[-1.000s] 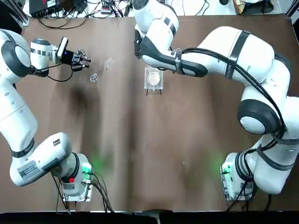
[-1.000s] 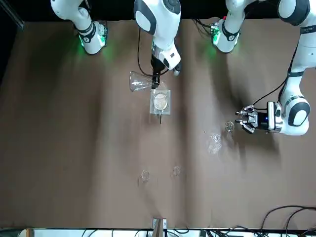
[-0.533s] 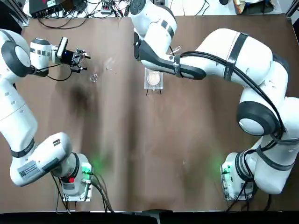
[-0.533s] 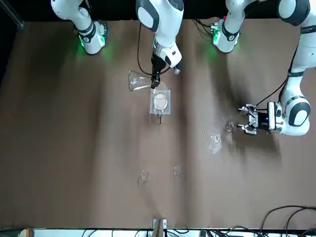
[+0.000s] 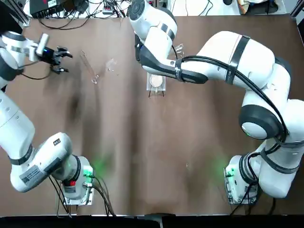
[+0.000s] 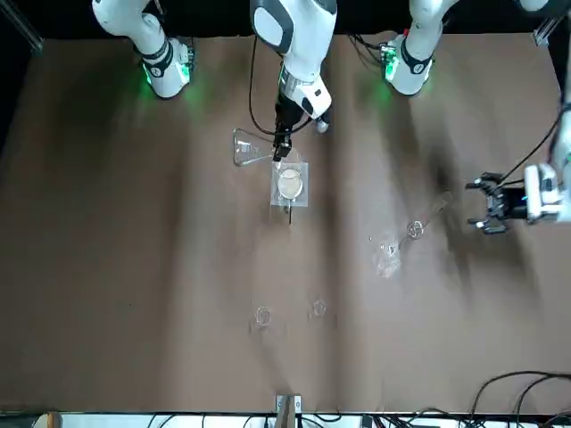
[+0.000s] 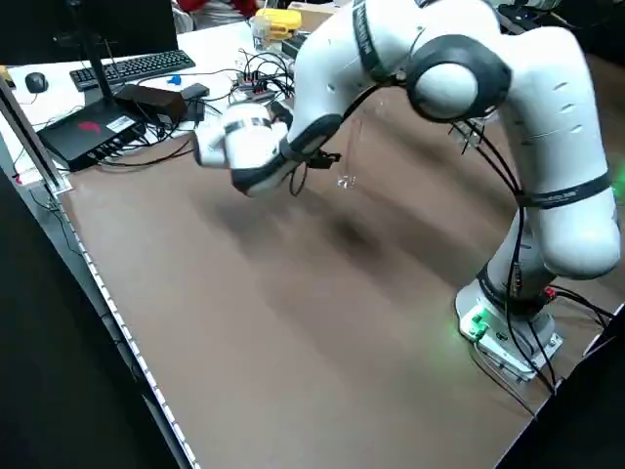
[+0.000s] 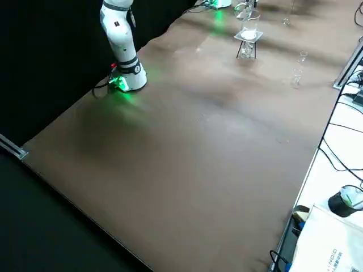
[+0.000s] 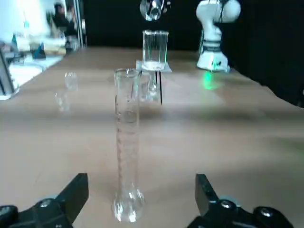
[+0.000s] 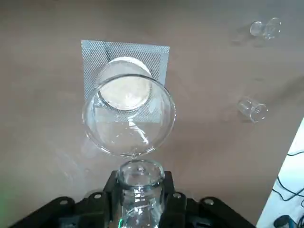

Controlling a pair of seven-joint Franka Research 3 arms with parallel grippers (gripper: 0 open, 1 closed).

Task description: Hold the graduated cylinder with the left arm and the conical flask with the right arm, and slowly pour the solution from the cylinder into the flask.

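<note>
The one graduated cylinder (image 9: 127, 147) is faintly seen upright before the spread left gripper (image 9: 137, 202), untouched, while the one conical flask (image 10: 129, 116) is clamped by its neck in the right gripper (image 10: 140, 199), seemingly above the framed vessel (image 6: 289, 185).

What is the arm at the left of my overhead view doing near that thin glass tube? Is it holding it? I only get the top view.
Observer: No. Its wrist view shows the graduated cylinder standing upright on the table, ahead of the left arm's open jaws and untouched.
Operator: And the other arm? I can't see its tip.
Observer: The right arm's jaws are shut on the neck of the conical flask, which is held sideways.
</note>
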